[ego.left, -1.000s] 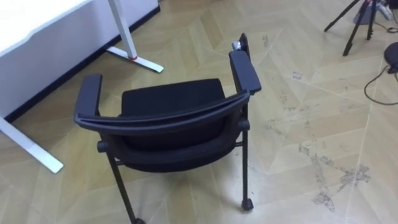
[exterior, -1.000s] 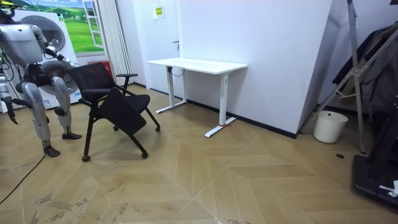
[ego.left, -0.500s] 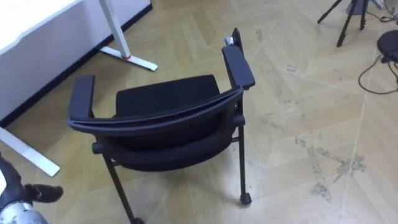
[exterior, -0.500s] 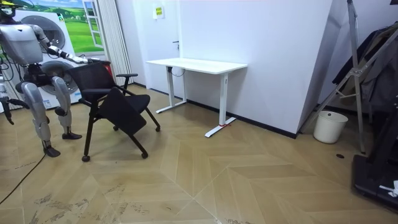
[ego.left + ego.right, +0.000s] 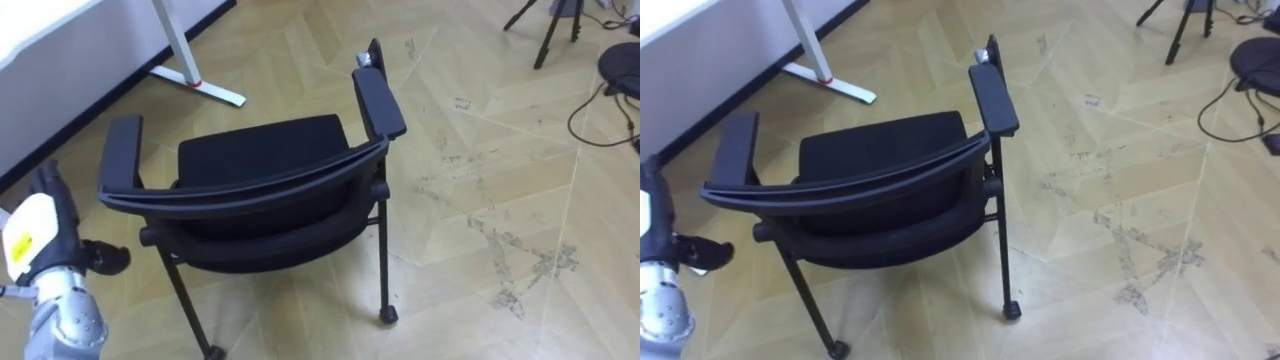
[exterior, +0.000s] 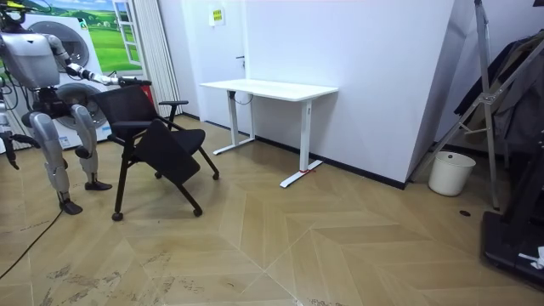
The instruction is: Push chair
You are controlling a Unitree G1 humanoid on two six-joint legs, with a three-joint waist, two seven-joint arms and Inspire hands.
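Note:
A black chair (image 5: pixel 262 160) with armrests and castors stands on the wood floor in front of me, its curved backrest (image 5: pixel 240 192) nearest to me. In the room view I stand behind the chair (image 6: pixel 144 127), at the room view's left. My left hand (image 5: pixel 45 215) is raised at the lower left, just left of the backrest's end and apart from it, fingers straight and thumb (image 5: pixel 698 252) sticking out. In the room view that left hand (image 6: pixel 119 81) reaches out level with the top of the backrest. My right hand (image 6: pixel 14 160) hangs by my side.
A white desk (image 6: pixel 268 87) stands against the wall beyond the chair, its foot (image 5: pixel 200 86) on the floor to the chair's front left. A tripod (image 5: pixel 548 28) and a dark cable (image 5: pixel 598 112) lie at the far right. A white bin (image 6: pixel 450 172) stands by the wall.
My left hand has risen into view at the lower left and come up beside the backrest. The eye view has shifted a little; the chair stands where it was.

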